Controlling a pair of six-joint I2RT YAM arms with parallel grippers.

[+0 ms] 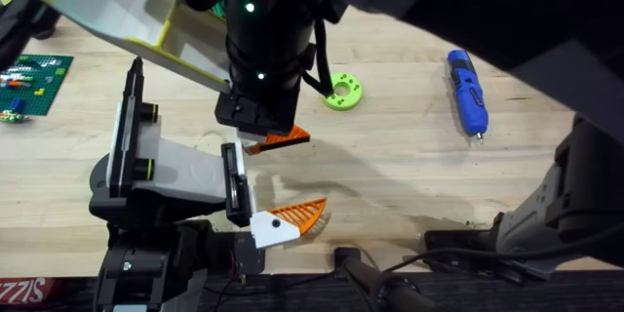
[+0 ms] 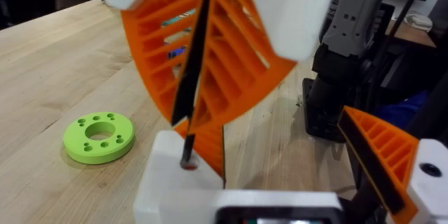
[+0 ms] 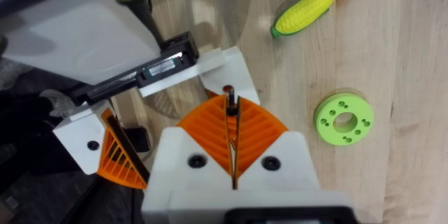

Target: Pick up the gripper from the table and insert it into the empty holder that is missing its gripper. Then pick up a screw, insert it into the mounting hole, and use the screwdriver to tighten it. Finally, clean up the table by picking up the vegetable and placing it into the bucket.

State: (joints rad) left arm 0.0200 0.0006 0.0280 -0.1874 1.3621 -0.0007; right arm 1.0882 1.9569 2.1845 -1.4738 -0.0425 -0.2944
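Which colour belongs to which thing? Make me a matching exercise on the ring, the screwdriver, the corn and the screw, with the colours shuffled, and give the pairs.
Things:
1. ring
2. screwdriver
3. corn
4. screw

Colours:
a. blue
b. black
c. green
d. yellow

Pairs: 1-c, 2-a, 3-d, 4-b.

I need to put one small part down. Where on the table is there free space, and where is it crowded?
Free: the bare table between the green ring and the blue screwdriver, and the wood in front of them. Crowded: the left middle, with the white holder and orange fingers.
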